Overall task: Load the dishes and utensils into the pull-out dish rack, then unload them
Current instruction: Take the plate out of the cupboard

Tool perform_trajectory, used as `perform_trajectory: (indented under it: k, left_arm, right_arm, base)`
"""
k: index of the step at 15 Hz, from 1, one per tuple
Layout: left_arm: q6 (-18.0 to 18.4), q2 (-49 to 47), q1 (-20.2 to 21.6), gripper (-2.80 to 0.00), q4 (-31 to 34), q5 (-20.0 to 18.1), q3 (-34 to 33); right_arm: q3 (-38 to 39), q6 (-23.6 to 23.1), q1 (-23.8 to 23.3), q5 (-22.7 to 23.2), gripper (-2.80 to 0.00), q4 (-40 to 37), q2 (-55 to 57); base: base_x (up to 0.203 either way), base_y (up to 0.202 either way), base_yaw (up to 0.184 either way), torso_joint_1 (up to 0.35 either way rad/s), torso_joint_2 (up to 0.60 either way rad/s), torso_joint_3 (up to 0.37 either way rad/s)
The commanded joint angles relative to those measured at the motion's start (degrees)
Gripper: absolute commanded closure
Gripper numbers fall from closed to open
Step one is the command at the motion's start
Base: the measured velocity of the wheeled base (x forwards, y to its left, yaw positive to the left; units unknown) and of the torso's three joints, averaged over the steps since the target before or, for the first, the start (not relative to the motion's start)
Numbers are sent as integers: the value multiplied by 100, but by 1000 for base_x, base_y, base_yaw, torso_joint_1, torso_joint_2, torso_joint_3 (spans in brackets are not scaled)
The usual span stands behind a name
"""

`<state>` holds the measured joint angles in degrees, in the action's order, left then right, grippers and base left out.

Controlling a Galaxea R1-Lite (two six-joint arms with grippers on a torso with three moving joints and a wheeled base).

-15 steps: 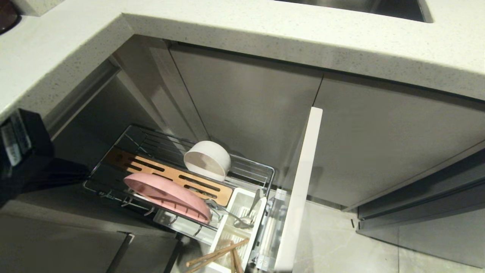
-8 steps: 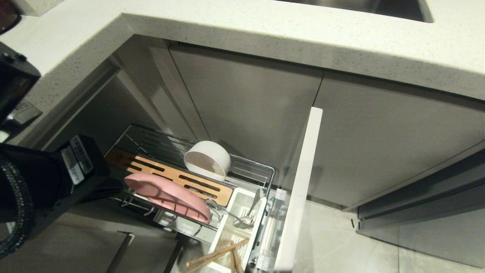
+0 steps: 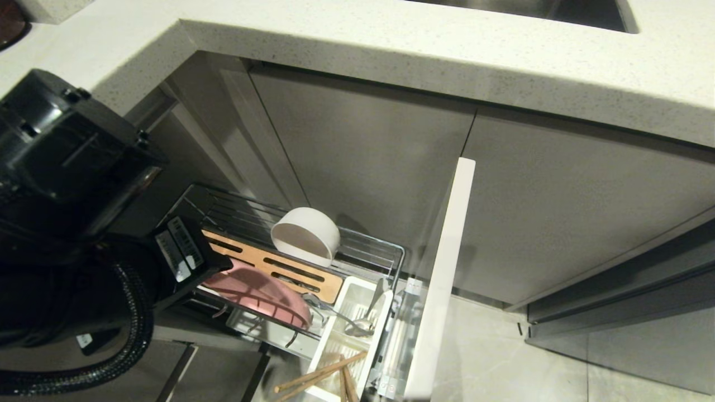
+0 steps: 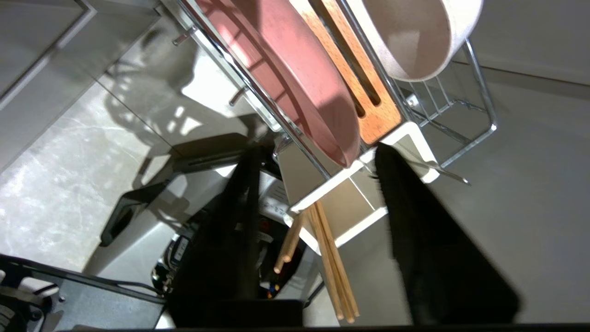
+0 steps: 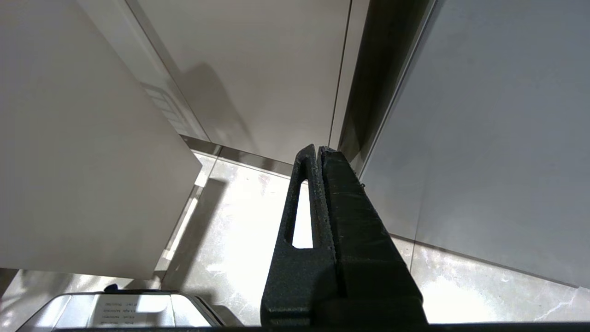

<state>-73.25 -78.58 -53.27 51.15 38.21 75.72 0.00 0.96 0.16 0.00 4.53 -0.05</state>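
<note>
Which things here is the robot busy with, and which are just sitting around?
Part of the job:
- pink plate
- white bowl
- spoon
- chopsticks
- pull-out dish rack
- left end effector, fingers apart, near the plate's edge

Just there:
- countertop
- cabinet doors
- floor
- right end effector, shut, parked away from the rack

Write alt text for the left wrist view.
The open left gripper hangs just short of a pink plate standing on edge in a wire rack, a bowl beside it. Chopsticks stick out of the white caddy.
</note>
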Motion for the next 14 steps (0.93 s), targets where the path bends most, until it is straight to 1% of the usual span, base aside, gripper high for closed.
perform_trajectory:
  k: [1, 5, 9, 11, 14]
  left_arm:
    - [-49, -121, -16, -280, 6, 46, -58]
    - [-120, -366, -14, -280, -509, 86, -499]
    - [-119, -704, 15, -280, -1126, 295, -868]
    - [-122, -816, 53, -280, -1290, 491, -934]
    - [-121, -860, 149, -280, -1324, 520, -971]
  right_arm:
    - [157, 0, 2, 0, 0, 4, 5]
    - [149, 0, 2, 0, 0, 4, 5]
    - [151, 0, 2, 0, 0, 4, 5]
    - [149, 0, 2, 0, 0, 4, 5]
    - [150, 0, 2, 0, 0, 4, 5]
  base:
    - [0, 0, 0, 0, 0, 0]
    - [0, 0, 0, 0, 0, 0]
    - [0, 0, 0, 0, 0, 0]
    - [0, 0, 0, 0, 0, 0]
    - [0, 0, 0, 0, 0, 0]
